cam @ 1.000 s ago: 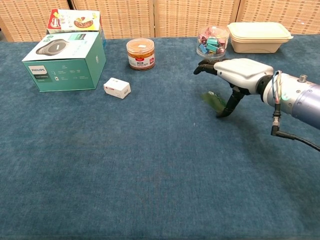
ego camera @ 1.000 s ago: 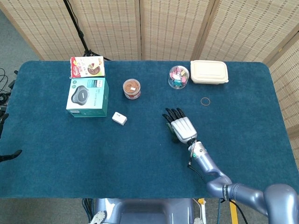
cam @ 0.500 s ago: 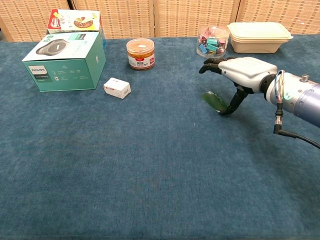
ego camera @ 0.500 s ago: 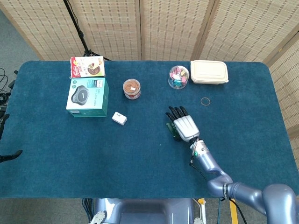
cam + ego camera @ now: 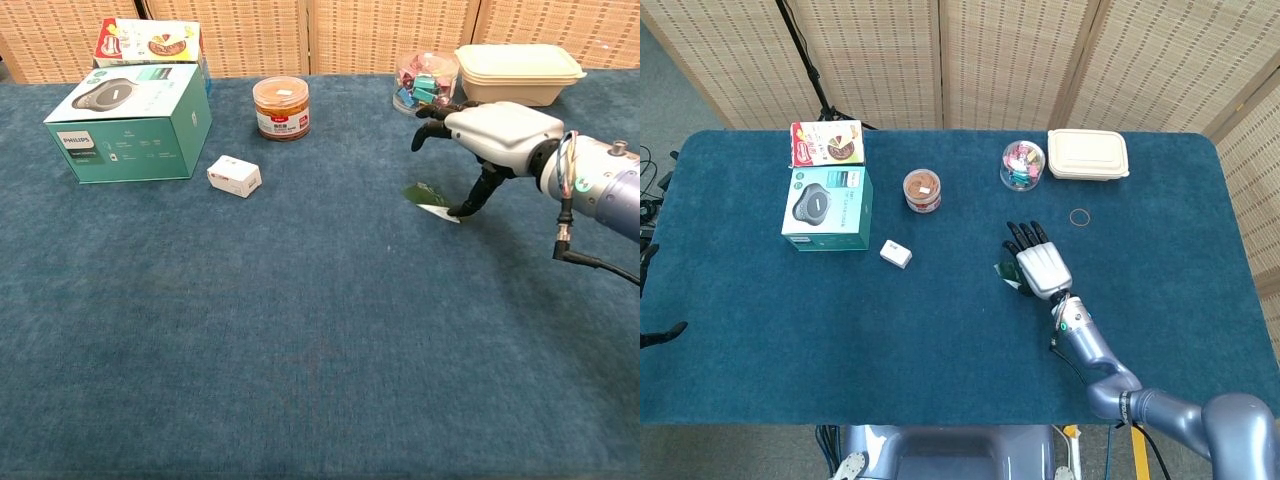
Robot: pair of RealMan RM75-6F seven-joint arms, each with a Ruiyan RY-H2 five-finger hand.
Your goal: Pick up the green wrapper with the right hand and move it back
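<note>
Robot hand (image 5: 478,135) has slid back — green wrapper (image 5: 430,199) moved back.

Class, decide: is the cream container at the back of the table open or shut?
Shut. The cream container has its lid seated flat on the rim in both views, and no contents show.

A table (image 5: 790,330) covered in dark blue-green carpet-like cloth fills most of the head view, its corners rounded. Behind it, across the top of the frame, stands a folding screen (image 5: 890,60) of woven tan panels in pale wooden frames; another panel runs down the right edge. A black stand pole (image 5: 805,55) leans against the screen at upper left. Grey floor (image 5: 670,85) shows at far left, with black cables. Light is even and soft.
</note>
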